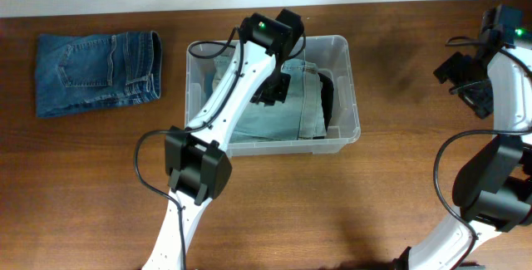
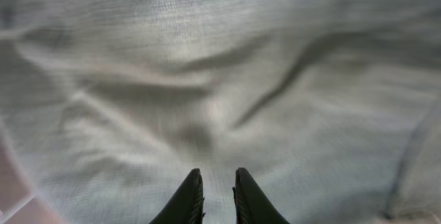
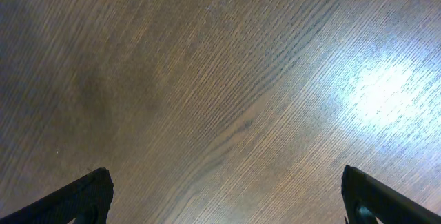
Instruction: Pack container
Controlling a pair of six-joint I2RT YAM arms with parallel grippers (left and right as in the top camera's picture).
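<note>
The container (image 1: 352, 87) is holding light jeans (image 1: 303, 104), so packing is looking partly done. The left gripper (image 2: 216, 196) is hanging inside it, fingers pinched nearly together over the denim, seemingly grasping nothing, though the view is blurred. The right gripper (image 3: 227, 196) is hovering, spread wide, to the container's right. Dark jeans (image 1: 98, 72) are lying to its left, not yet packed.

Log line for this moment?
left gripper: nearly shut, over light jeans in container | right gripper: open, over table | dark jeans: on table, outside container
</note>
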